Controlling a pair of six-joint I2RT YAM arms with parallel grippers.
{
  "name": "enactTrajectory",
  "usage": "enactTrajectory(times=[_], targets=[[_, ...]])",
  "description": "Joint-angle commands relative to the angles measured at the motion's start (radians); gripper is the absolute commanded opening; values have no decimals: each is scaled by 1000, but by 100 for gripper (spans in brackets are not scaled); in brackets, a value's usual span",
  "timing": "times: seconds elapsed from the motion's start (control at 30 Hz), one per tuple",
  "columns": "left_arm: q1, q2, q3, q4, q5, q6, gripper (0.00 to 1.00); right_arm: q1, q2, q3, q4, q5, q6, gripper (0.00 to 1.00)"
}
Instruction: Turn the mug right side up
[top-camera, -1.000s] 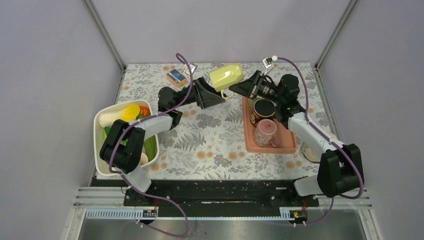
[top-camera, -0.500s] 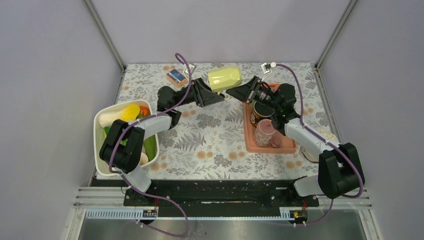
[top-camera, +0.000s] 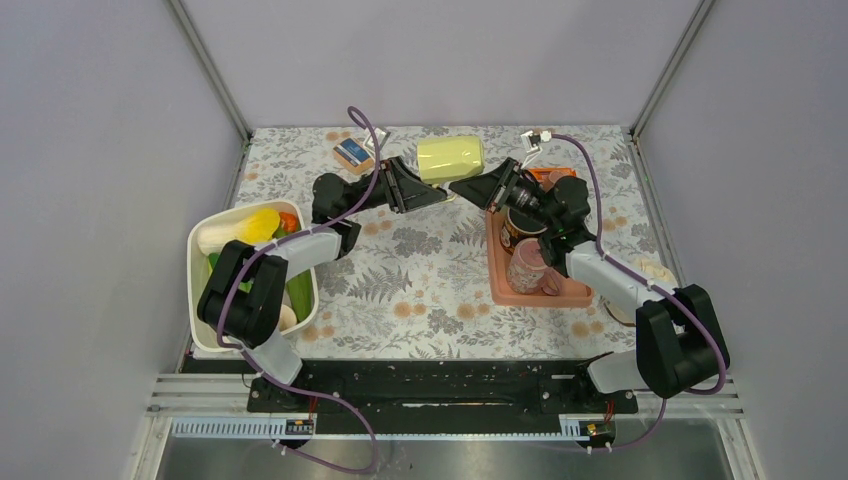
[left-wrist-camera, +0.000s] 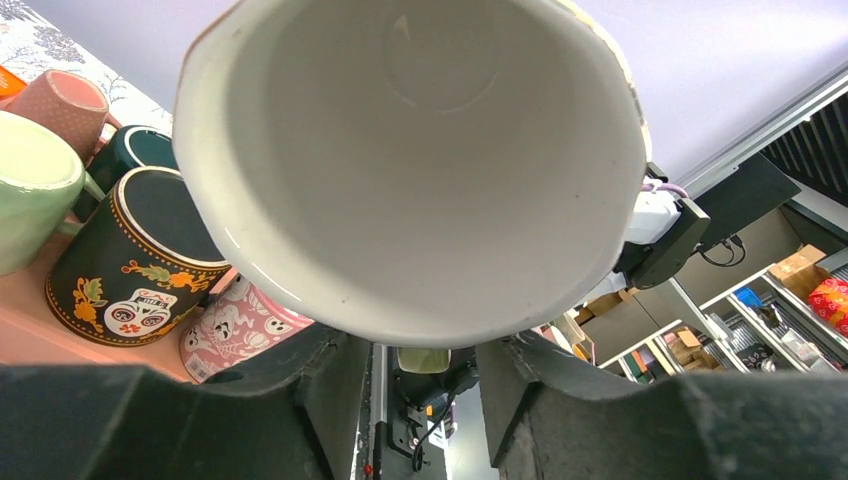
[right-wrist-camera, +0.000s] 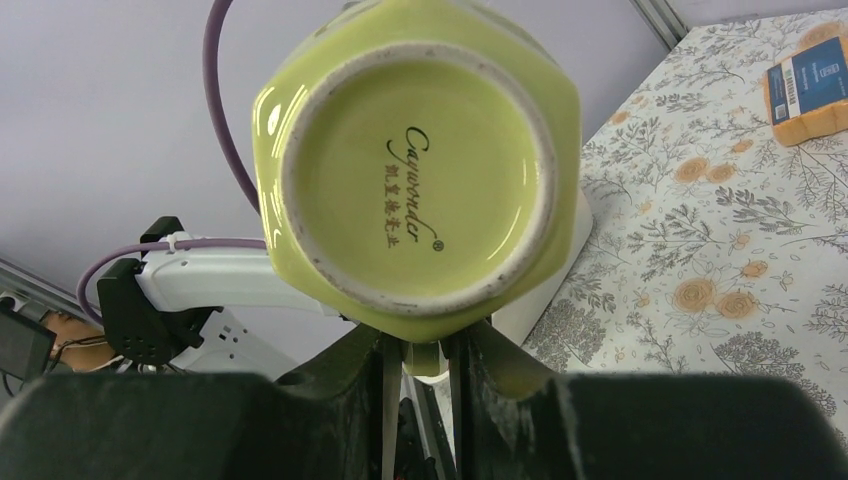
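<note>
The mug (top-camera: 451, 158) hangs on its side between the two grippers, its long axis running from one to the other: mouth straight ahead of the left gripper (left-wrist-camera: 420, 352), base facing the right gripper (right-wrist-camera: 418, 348). The right gripper is pinched on the handle under the mug. The left gripper's fingers stand apart just below the rim, and I cannot tell whether they touch it.

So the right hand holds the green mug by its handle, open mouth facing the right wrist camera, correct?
No: the right hand holds the mug by its handle, but the right wrist view shows its stamped base facing that camera, not the mouth.
</note>
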Motion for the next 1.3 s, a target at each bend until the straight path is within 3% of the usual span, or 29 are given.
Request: enactTrajectory(times=[0.0,0.17,0.3,0.4,0.7,1.0,1.27], targets=[[1,-66,23,129,-45,4,42,49,-12,-9,39,-62,-30,0],[3,-65,29,120,-39,2,26,58,-14,-13,36,-73,-53,0],[10,-68,30,97,-38,15,0,58,-21,-12,14,-75,-84,0],[29,-74,26,89,-40,23,0,58,-30,-7,-3,-77,-106,0],[99,-111,11,94,-30,24,0,55,-60,42,-114,-117,-196,23],[151,-105,8,53,-19,57,0,31,-90,81,-216,-135,-275,66],[174,-119,0,-86,-19,202,0,15,-80,88,-243,-146,-295,73]])
